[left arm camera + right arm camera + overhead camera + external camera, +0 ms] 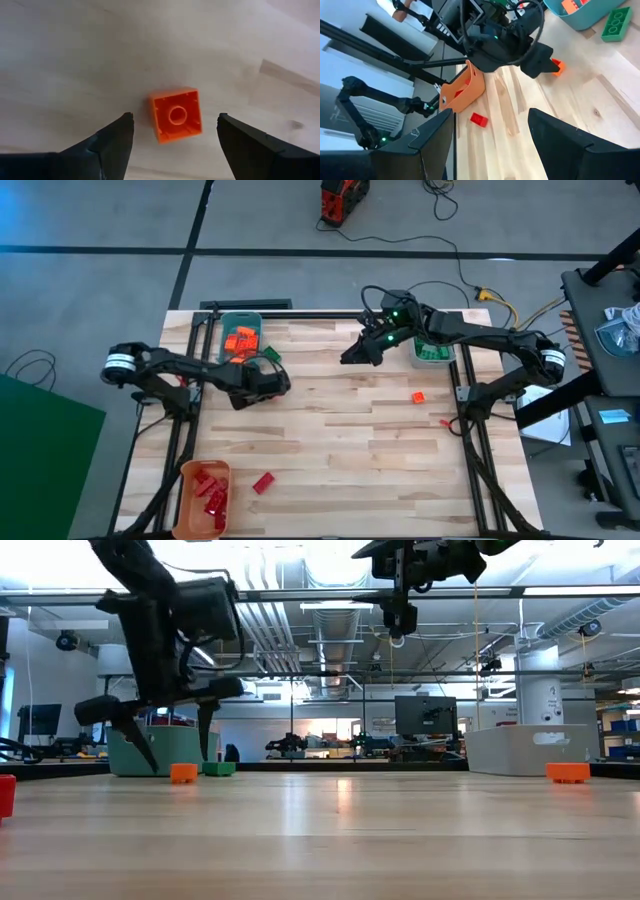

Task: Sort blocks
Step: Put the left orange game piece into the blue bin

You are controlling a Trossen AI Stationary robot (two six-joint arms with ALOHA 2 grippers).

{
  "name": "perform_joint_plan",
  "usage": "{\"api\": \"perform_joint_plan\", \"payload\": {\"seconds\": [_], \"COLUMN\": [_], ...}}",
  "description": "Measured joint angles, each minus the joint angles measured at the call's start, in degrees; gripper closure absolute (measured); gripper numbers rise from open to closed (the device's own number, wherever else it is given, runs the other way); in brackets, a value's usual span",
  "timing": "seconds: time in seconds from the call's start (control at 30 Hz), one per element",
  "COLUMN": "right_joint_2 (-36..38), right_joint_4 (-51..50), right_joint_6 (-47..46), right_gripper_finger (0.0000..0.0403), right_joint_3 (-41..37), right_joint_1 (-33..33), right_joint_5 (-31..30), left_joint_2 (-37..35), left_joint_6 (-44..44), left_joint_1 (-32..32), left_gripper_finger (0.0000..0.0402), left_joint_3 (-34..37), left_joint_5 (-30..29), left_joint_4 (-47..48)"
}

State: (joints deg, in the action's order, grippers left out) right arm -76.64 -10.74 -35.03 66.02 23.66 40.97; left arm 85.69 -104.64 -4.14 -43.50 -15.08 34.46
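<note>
Two arms reach over the wooden table (340,430) in the high view. The left gripper (262,380) sits just near of the teal bin (240,332) at the far left, which holds orange blocks (238,340); a green block (271,355) lies beside that bin's right near corner. The right gripper (352,354) hangs over the far middle of the table, left of the grey bin (433,352) with green blocks inside. An orange bin (203,497) at the near left corner holds red blocks (212,492), with a loose red block (263,482) just right of it. A lone orange block (418,396) lies toward the right edge.

Level across the table, the low view shows the left gripper (170,745) with its fingers spread, tips close to the tabletop, and an orange block (183,773) on the wood between and just beyond them, a green one apart from it on the right. The right gripper (398,622) hangs high above the table.

From the left wrist, both dark fingers (107,142) stand wide apart with that orange block (175,115) flat on the wood between them, hollow underside up, touching neither.

From the right wrist, its own fingers (565,150) are parted and hold nothing; beyond them the left arm stands over the orange block (556,66), the green block (616,23) lying near the teal bin
</note>
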Motion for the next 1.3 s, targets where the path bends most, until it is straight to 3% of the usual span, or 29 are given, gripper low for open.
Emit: {"api": "perform_joint_plan", "payload": {"seconds": [0.43, 1.0, 1.3], "right_joint_2": [0.0, 0.1, 0.1], "right_joint_4": [-1.6, -3.2, -3.6], "right_joint_6": [1.8, 3.4, 4.7], "right_gripper_finger": [0.0154, 0.0154, 0.0154], "right_joint_3": [0.0, 0.0, 0.0], "right_joint_1": [0.0, 0.0, 0.0], "right_joint_5": [1.5, 1.5, 1.5], "left_joint_2": [11.4, 11.5, 11.7], "left_joint_6": [3.7, -0.3, -2.8], "left_joint_1": [-0.2, -2.7, -3.7], "left_gripper_finger": [0.014, 0.0141, 0.0169], "left_joint_3": [-7.6, -7.6, -7.5], "left_joint_5": [1.5, 0.0, -1.6], "left_joint_4": [1.5, 5.1, 4.9]}}
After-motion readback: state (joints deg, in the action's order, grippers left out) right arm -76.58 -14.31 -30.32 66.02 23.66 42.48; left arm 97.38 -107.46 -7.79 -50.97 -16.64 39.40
